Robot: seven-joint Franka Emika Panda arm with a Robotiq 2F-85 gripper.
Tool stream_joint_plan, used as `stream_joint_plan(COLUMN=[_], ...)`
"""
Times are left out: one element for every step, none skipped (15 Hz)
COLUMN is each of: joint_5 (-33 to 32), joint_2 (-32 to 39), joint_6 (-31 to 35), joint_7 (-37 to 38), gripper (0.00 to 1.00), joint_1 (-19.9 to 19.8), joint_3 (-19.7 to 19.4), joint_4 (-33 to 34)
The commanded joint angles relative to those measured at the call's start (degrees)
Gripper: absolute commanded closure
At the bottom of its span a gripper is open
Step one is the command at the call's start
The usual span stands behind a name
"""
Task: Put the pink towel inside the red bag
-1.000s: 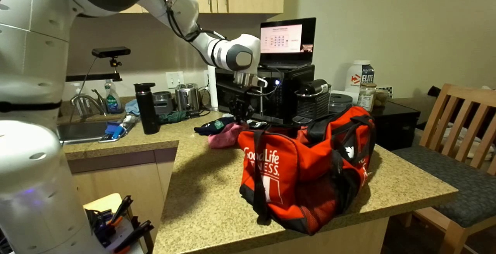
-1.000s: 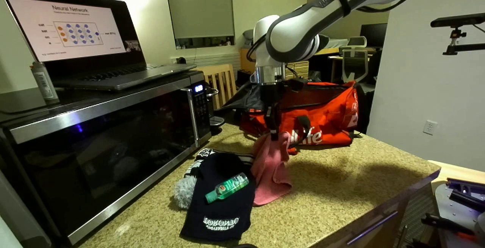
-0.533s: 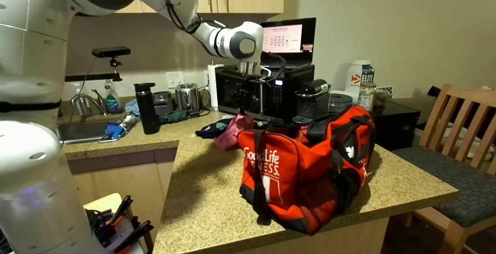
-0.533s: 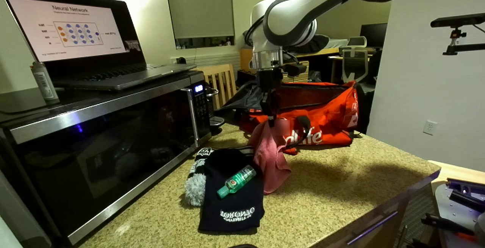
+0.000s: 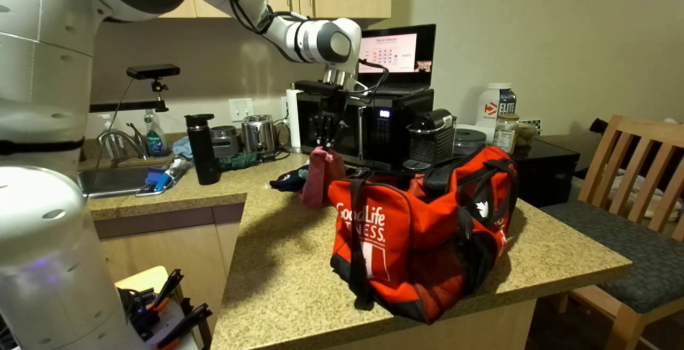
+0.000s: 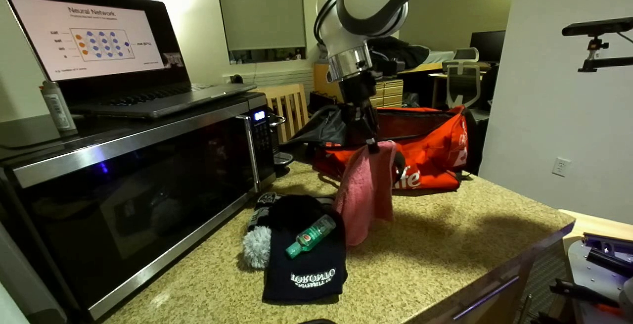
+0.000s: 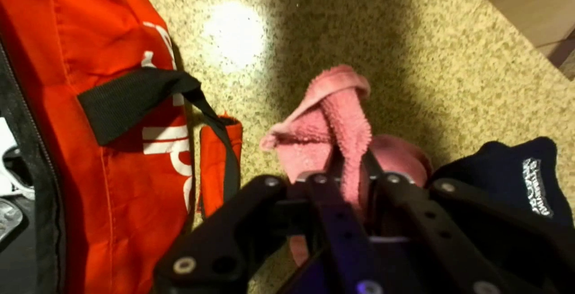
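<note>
Over the worktop (image 6: 445, 259), beside the red bag (image 5: 433, 232), pink towel (image 6: 363, 193) hangs from the hand (image 5: 325, 145), pinched closed on its upper end. Carry step, I'd say: lift until the trailing end clears strap (image 7: 130, 101) and rim (image 7: 47, 204), centre over the opening (image 6: 405, 125), then let go.

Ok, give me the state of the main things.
Pink terry towel: gripped, hanging
Red fabric duffel bag: open, towel not inside
Black two-fingered gripper: closed on the towel
Black-and-silver microwave: door shut, display lit
Dark grey laptop: open, screen on
Clear green plastic bottle: capped, lying on its side
</note>
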Motion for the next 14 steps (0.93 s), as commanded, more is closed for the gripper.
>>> stream_joint_plan(joint_5=[-1.7, -1.9, -2.1, -2.3, -2.6, -3.0, -3.3, -3.7, -4.0, -4.2, -4.9, -5.1, -6.3, -6.6], joint_2=[-0.1, -0.1, -0.1, -0.1, -0.1, -0.1, -0.1, -0.1, -0.1, -0.2, -0.5, -0.6, -0.8, -0.9], joint_6=[-7.5, -8.9, -10.2, -11.2, -11.9, -12.4, -12.7, -13.0, -13.1, -12.9, -12.0, -11.4, -10.3, -9.6], joint_7=[0.9, 1.0, 0.9, 0.9, 0.9, 1.0, 1.0, 1.0, 1.0, 1.1, 1.7, 1.9, 2.7, 2.8], gripper=[0.94, 0.94, 0.94, 0.94, 0.94, 0.94, 0.94, 0.94, 0.94, 0.94, 0.94, 0.94, 0.94, 0.94], joint_1=[1.0, 1.3, 1.5, 1.7, 1.8, 1.9, 1.9, 1.8, 1.7, 1.6, 1.6, 1.4, 1.5, 1.0], joint_3=[1.0, 1.1, 1.2, 1.3, 1.3, 1.2, 1.1, 1.0, 0.9, 0.7, 0.4, 0.2, -0.3, -0.7], joint_4=[4.0, 5.2, 6.5, 7.5, 8.8, 10.0, 11.3, 12.4, 13.6, 14.5, 15.0, 15.5, 15.7, 16.0])
